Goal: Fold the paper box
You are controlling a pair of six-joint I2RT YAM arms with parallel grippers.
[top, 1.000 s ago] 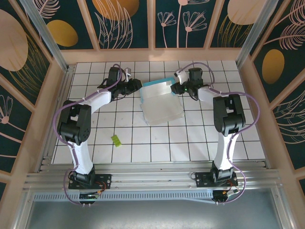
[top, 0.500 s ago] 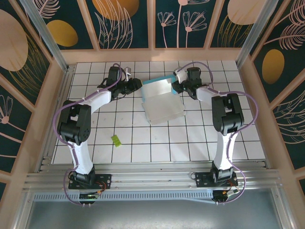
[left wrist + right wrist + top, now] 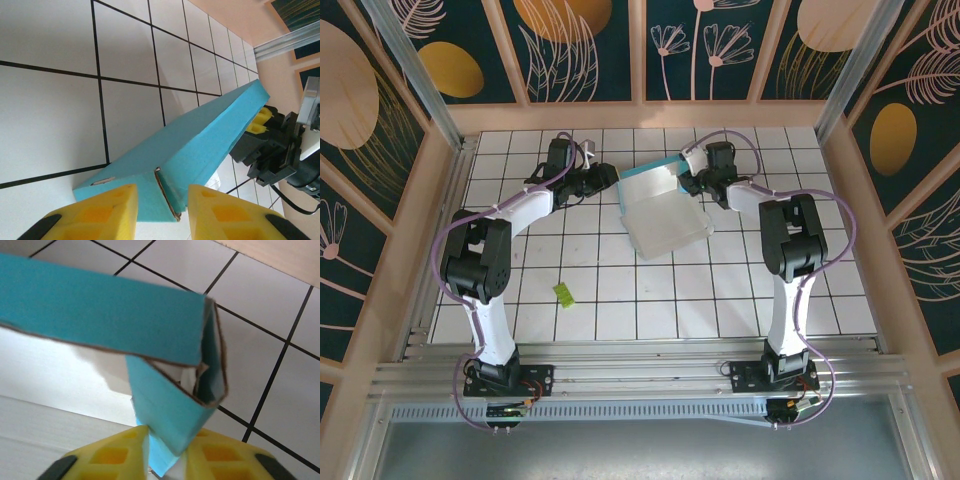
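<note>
Teal thin-card paper box [image 3: 660, 210] at far middle of tiled bench [image 3: 620, 320]. Left pincer [image 3: 162, 200] part open near its left corner; right pincer [image 3: 167, 445] pinches right-end flap. Far wall raised, white panel lying open nearside: folding looks partway, flattening remains.

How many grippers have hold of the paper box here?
1. The left gripper holds nothing, near the paper box's left corner; the right gripper pinches its right-end flap.

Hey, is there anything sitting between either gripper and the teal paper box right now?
Nothing visible does. The left gripper is part open and empty by one end corner of the paper box, and the right gripper pinches a teal flap at the opposite end. The small yellow-green scrap lies well off toward the near side.
</note>
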